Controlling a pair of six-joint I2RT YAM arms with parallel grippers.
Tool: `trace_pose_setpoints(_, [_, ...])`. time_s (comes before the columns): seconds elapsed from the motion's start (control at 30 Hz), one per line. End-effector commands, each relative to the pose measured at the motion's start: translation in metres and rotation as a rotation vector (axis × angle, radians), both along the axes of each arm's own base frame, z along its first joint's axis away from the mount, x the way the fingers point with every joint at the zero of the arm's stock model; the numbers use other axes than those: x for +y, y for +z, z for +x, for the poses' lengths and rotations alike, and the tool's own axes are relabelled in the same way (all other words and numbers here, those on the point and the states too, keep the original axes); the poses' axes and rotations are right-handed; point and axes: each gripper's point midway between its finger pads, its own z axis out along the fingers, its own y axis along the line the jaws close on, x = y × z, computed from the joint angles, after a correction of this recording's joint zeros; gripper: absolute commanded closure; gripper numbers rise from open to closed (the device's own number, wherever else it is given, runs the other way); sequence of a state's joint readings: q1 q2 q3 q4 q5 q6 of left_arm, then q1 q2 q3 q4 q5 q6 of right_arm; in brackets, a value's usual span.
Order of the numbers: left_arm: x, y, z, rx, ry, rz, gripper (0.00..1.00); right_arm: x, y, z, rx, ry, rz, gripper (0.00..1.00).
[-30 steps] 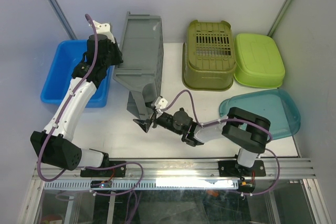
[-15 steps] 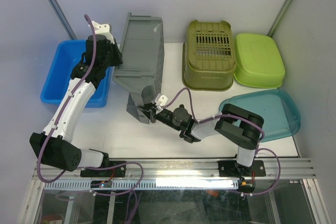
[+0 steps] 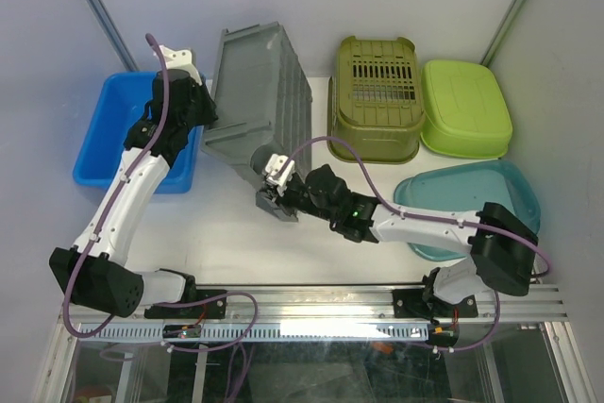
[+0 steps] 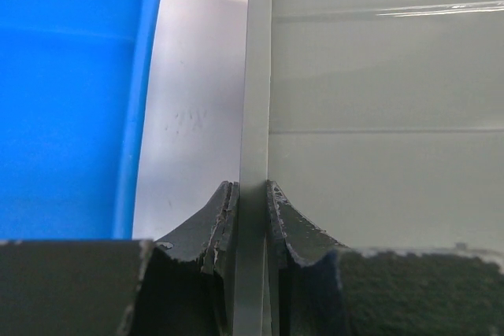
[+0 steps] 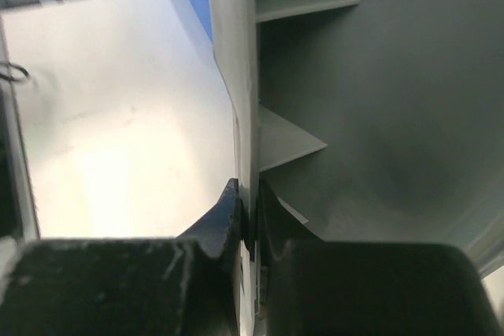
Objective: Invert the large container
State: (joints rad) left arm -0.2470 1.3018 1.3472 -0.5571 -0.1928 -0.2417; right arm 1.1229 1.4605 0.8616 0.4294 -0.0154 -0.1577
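The large container [image 3: 264, 101] is a grey ribbed plastic bin, tipped up on its side at the table's back left, its ribbed wall facing the camera. My left gripper [image 3: 203, 125] is shut on its left rim; the left wrist view shows that thin grey rim [image 4: 253, 116] pinched between the fingertips [image 4: 219, 218]. My right gripper [image 3: 267, 191] is shut on the bin's near lower rim. In the right wrist view the rim wall [image 5: 236, 60] stands clamped between the jaws, with the bin's ribs [image 5: 287, 143] to the right.
A blue tub [image 3: 113, 129] sits just left of the bin. At the back right stand an olive slotted basket [image 3: 376, 96] and a light green lid [image 3: 465, 106]. A teal lid [image 3: 505, 191] lies at the right under my right arm.
My right gripper has closed on the bin's near rim and lifted it. The bin has rolled so its ribbed side shows. My right elbow has swung out rightward.
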Motion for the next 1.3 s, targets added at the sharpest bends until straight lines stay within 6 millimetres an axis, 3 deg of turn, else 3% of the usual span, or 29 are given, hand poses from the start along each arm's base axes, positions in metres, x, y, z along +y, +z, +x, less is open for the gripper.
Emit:
trace_pose_setpoints(0.0, [0.006, -0.075, -0.012, 0.231, 0.021, 0.042, 1.00, -0.019, 0.071, 0.001, -0.196, -0.058, -0.094, 1.00])
trace_pose_setpoints(0.23, [0.003, -0.111, -0.015, 0.314, 0.026, 0.029, 1.00, -0.027, 0.060, -0.004, -0.242, -0.033, -0.225, 1.00])
trace_pose_setpoints(0.37, [0.008, -0.121, -0.018, 0.337, 0.052, 0.047, 1.00, -0.024, 0.057, -0.002, -0.249, -0.029, -0.242, 1.00])
trace_pose_setpoints(0.4, [0.011, -0.119, -0.018, 0.337, 0.065, 0.055, 0.88, -0.021, 0.056, -0.003, -0.242, -0.023, -0.241, 1.00])
trace_pose_setpoints(0.5, [0.022, -0.103, -0.016, 0.320, 0.113, 0.093, 0.41, -0.011, 0.049, -0.003, -0.218, -0.003, -0.247, 1.00])
trace_pose_setpoints(0.6, [0.035, -0.079, -0.014, 0.291, 0.164, 0.134, 0.21, 0.000, 0.037, 0.000, -0.188, -0.005, -0.255, 1.00])
trace_pose_setpoints(0.8, [0.062, -0.054, -0.001, 0.289, 0.273, 0.169, 0.17, 0.022, 0.009, 0.017, -0.139, -0.055, -0.254, 1.00])
trace_pose_setpoints(0.93, [0.065, -0.040, 0.006, 0.266, 0.265, 0.104, 0.11, 0.038, -0.012, 0.029, -0.139, -0.050, -0.275, 1.00])
trace_pose_setpoints(1.17, [0.083, -0.017, -0.003, 0.224, 0.309, 0.039, 0.07, 0.051, -0.032, 0.058, -0.216, -0.063, -0.347, 1.00])
trace_pose_setpoints(1.27, [0.079, -0.006, -0.013, 0.188, 0.290, -0.013, 0.01, 0.054, -0.039, 0.072, -0.271, -0.024, -0.378, 1.00])
